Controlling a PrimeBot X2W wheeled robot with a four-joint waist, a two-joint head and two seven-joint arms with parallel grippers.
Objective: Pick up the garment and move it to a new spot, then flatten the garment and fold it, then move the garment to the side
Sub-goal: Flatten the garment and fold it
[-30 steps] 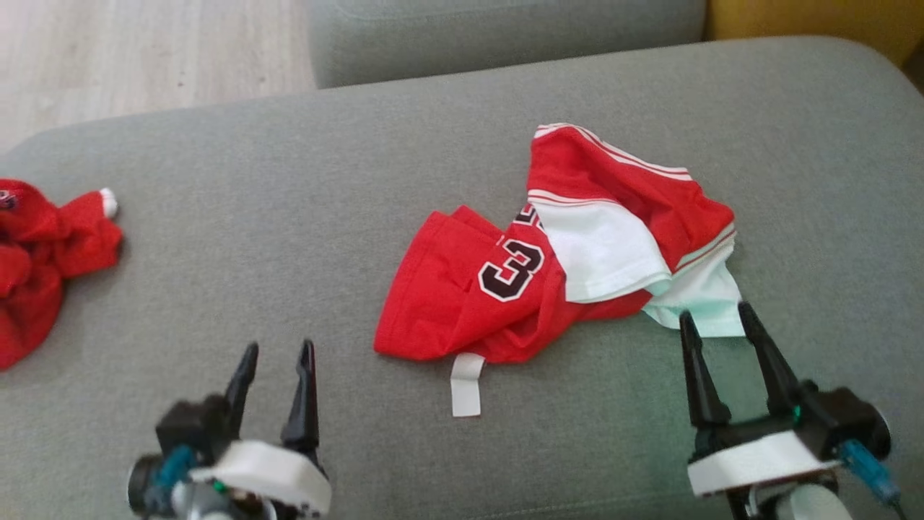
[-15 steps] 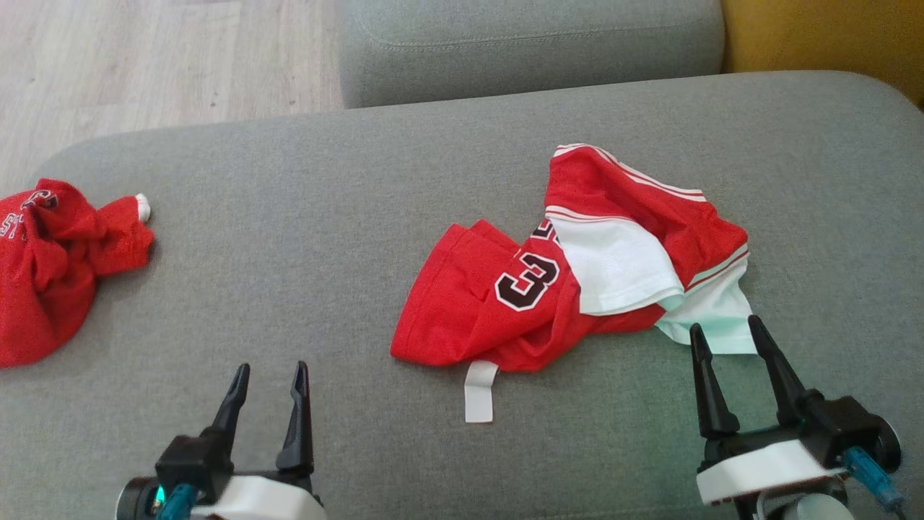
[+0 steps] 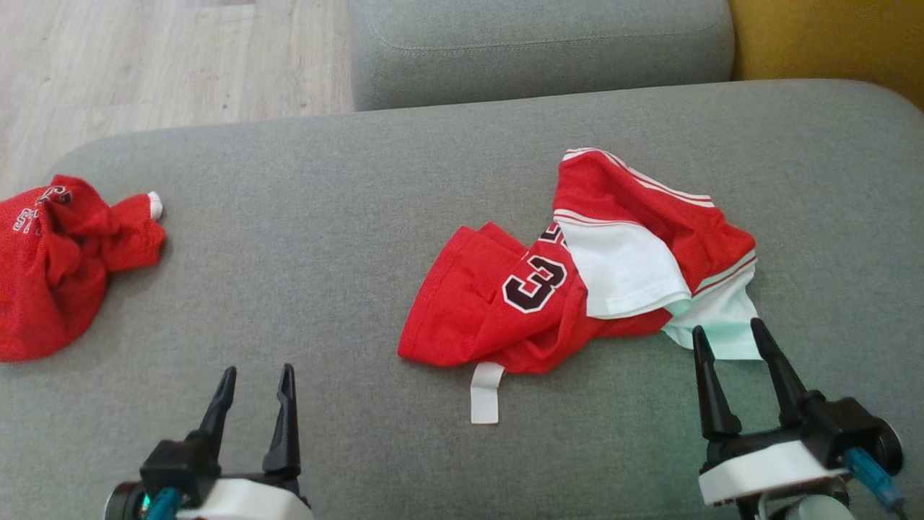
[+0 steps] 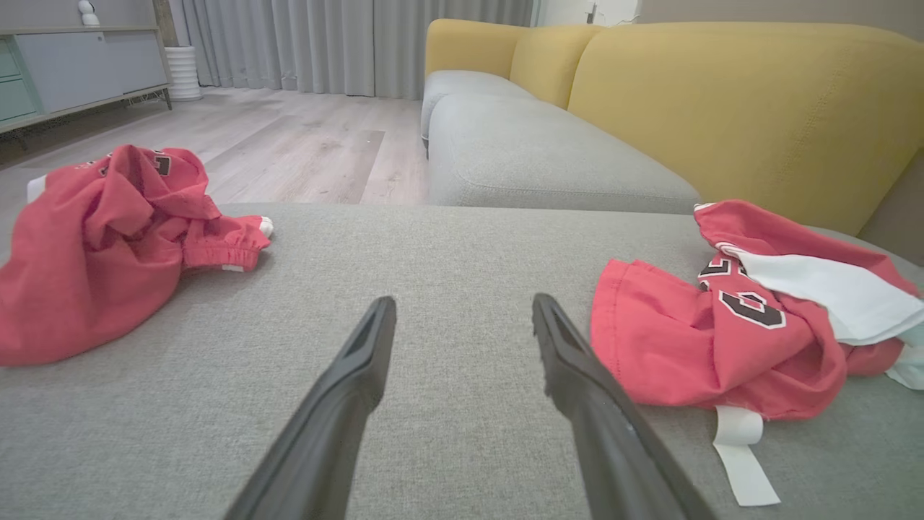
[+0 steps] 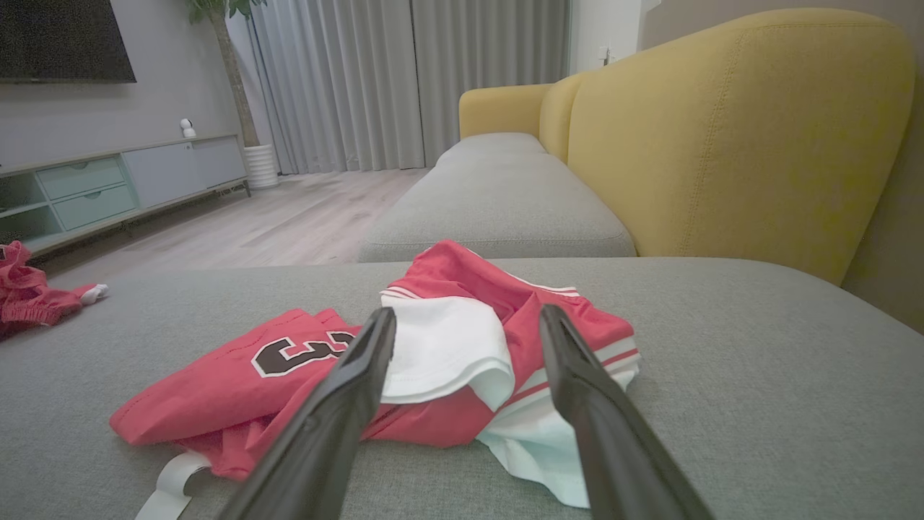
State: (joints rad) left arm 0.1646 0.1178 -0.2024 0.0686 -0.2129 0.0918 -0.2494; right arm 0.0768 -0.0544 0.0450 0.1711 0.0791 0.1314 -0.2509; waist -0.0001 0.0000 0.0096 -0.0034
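Garment (image 3: 491, 310) first: where is it, and which one is yours?

"Reading the head view from the left: a crumpled red heap (image 3: 50, 282) sits at the left edge of the grey sofa cushion (image 3: 289, 217), well apart from the rest, so I judge it is not my job. At lower left my left gripper (image 3: 258, 370) hovers over bare cushion, fingers spread, nothing between them. Right of centre lies the garment, red with a 3 on it. It is rumpled, with white fabric folded over the red and a white label strip (image 3: 485, 393) poking out below its lower hem."

"And your right side?"

"At lower right my right gripper (image 3: 728, 326) is spread wide too, and empty. Its tips are just at the pale corner nearest me. I think it sits there because that loose edge is the easiest to pinch. The left stands wide, ready for the red hem."

"So nothing lifted?"

"Nothing yet. Pickup is the step in hand."
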